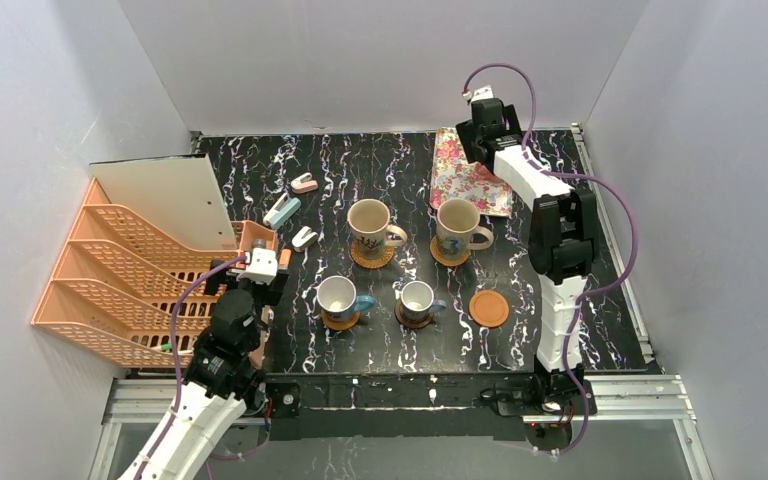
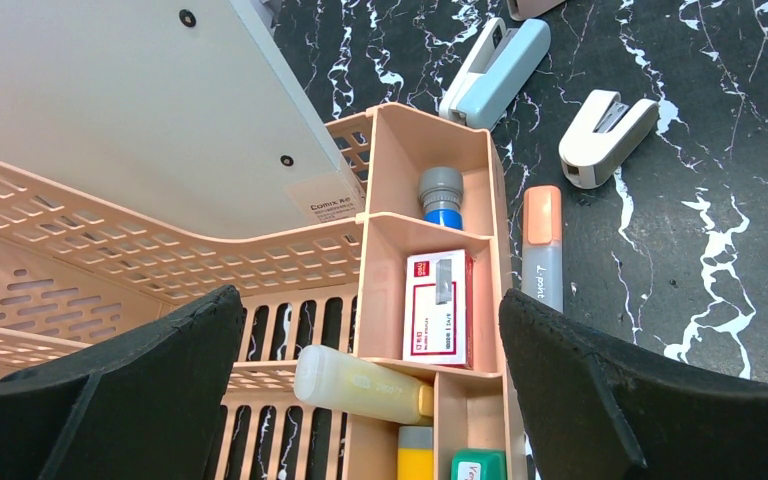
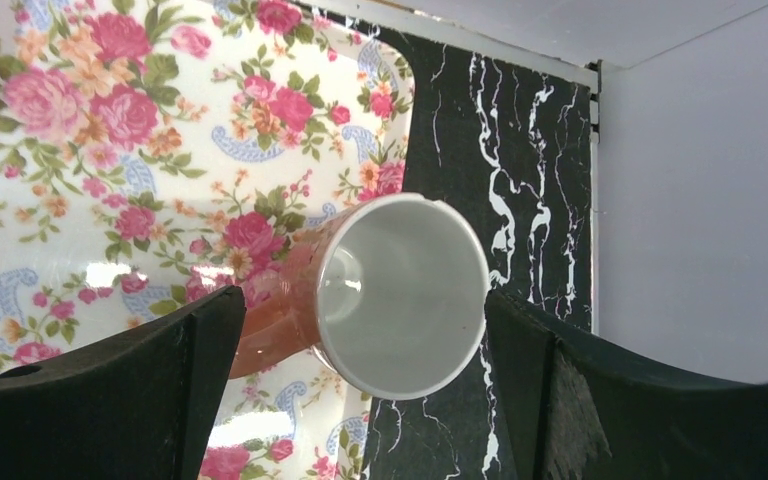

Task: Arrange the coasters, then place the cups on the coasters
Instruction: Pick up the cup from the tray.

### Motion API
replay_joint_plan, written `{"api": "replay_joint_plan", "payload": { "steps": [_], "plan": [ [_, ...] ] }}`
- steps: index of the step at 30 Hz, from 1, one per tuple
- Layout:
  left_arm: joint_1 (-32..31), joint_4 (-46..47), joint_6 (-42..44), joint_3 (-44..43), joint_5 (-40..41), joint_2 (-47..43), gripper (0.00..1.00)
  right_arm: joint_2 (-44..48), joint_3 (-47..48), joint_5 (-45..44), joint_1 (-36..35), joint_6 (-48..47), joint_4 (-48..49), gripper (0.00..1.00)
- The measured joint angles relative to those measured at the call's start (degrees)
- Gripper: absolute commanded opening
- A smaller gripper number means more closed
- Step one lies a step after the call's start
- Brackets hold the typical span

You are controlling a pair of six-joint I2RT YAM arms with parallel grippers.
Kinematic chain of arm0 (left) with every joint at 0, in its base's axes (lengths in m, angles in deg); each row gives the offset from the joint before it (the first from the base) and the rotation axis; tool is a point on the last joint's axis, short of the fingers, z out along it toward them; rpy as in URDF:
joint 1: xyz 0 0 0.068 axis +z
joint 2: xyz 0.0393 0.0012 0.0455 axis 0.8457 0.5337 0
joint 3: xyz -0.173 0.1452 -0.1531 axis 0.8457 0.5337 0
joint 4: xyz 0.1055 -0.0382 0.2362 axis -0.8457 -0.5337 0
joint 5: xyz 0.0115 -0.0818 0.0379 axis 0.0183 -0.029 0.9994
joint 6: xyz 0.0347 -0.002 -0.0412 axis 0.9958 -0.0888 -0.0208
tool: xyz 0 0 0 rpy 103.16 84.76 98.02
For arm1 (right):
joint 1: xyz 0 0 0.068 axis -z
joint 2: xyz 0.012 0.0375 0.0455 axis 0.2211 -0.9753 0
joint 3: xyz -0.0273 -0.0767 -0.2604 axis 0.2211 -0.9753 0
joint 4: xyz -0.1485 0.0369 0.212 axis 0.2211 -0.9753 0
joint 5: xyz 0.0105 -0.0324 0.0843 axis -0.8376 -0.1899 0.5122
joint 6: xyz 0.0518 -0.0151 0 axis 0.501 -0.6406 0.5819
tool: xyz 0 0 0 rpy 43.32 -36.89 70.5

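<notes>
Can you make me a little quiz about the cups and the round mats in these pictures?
1. True or false: every coaster has a cup on it.
2. Where does the reddish cup stand? A) on the flowery tray B) in the rack C) on a coaster
3. How many cups stand on coasters?
Key: 1 false, one coaster is bare. 2 A. 3 four.
</notes>
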Motion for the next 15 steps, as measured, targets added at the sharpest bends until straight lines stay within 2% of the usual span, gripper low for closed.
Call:
{"api": "replay_joint_plan", "payload": {
  "steps": [15],
  "plan": [
    [0.00,-0.02,0.00,0.00,0.00,-0.33,0.98,0.00,-4.13,1.44,0.33,-2.27,1.07,0.98]
  ]
}}
